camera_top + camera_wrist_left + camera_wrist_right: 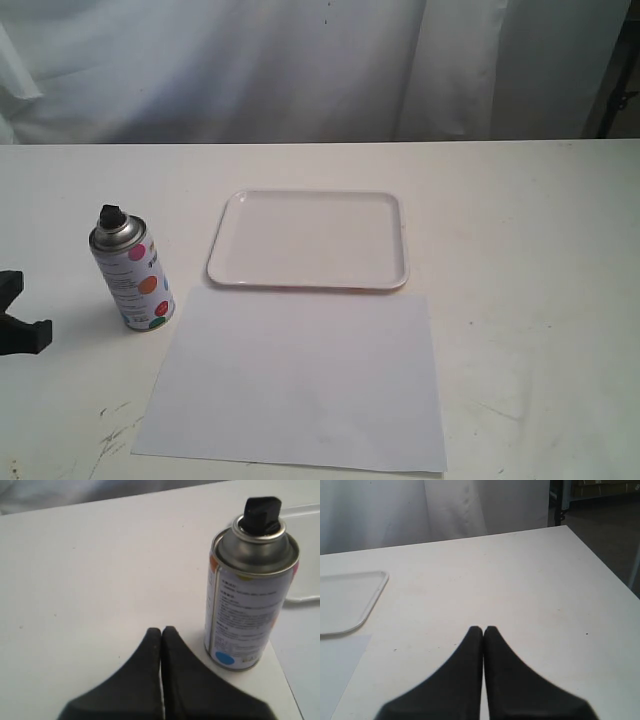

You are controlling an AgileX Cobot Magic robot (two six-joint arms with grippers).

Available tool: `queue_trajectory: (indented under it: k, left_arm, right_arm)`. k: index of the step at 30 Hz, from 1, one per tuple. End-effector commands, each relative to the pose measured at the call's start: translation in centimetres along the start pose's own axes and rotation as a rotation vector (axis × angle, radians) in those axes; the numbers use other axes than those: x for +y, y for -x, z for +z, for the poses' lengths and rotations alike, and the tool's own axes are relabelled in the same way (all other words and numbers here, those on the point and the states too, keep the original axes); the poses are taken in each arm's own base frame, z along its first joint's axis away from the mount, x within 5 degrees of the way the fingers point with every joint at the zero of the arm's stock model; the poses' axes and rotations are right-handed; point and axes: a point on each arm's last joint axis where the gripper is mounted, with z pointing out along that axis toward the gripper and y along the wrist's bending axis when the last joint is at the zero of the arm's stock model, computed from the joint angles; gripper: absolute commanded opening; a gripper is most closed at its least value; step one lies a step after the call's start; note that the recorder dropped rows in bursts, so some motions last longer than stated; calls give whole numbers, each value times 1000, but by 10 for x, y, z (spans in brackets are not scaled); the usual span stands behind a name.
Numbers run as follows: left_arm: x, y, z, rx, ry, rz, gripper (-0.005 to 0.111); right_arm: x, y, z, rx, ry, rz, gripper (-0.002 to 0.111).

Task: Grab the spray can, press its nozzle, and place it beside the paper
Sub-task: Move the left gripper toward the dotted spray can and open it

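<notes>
The spray can (133,270) stands upright on the table, white with coloured dots, a silver shoulder and a black nozzle (111,215). It sits just off the left edge of the paper (300,375), a large white sheet. In the left wrist view the spray can (248,587) and its nozzle (261,514) are close, beside my left gripper (162,630), which is shut and empty. At the exterior view's left edge that left gripper (15,315) lies short of the can. My right gripper (483,629) is shut, empty, over bare table, and out of the exterior view.
A white rounded-corner tray (309,240) lies just behind the paper, its corner also seen as the tray (350,600) in the right wrist view. The table's right edge (600,565) drops off to a dark floor. A white curtain hangs behind.
</notes>
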Motion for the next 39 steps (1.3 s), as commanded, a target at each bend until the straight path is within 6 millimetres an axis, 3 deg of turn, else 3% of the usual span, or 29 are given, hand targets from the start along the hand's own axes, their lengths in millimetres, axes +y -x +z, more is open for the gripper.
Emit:
queue_trajectory:
  k: [1, 6, 10, 14, 20, 24, 27, 32, 39]
  left_arm:
    - [-2, 6, -1, -90, -16, -7, 0]
    - [-2, 6, -1, -86, -16, -26, 0]
    - [-2, 4, -1, -58, -20, -232, 0]
    - [-2, -1, 0, -4, -10, -250, 2]
    - [-8, 3, -1, -43, -86, -207, 34]
    - [-11, 6, -1, -68, -120, -181, 71]
    - [-11, 6, -1, -69, -118, -184, 90]
    - [-12, 6, -1, -68, -122, -173, 91]
    - [-18, 3, -2, -53, -190, -18, 91]
  right_arm:
    - [0, -1, 0, -3, -4, -6, 0]
    - [0, -1, 0, -3, -4, -6, 0]
    - [0, -1, 0, -3, -4, -6, 0]
    - [0, -1, 0, -3, -4, -6, 0]
    - [0, -1, 0, -3, -4, -6, 0]
    - [0, -1, 0, -3, -4, -6, 0]
    - [0, -1, 0, -3, -4, -6, 0]
    - [0, -1, 0, -3, -4, -6, 0]
    - [0, -1, 0, -3, -4, -6, 0]
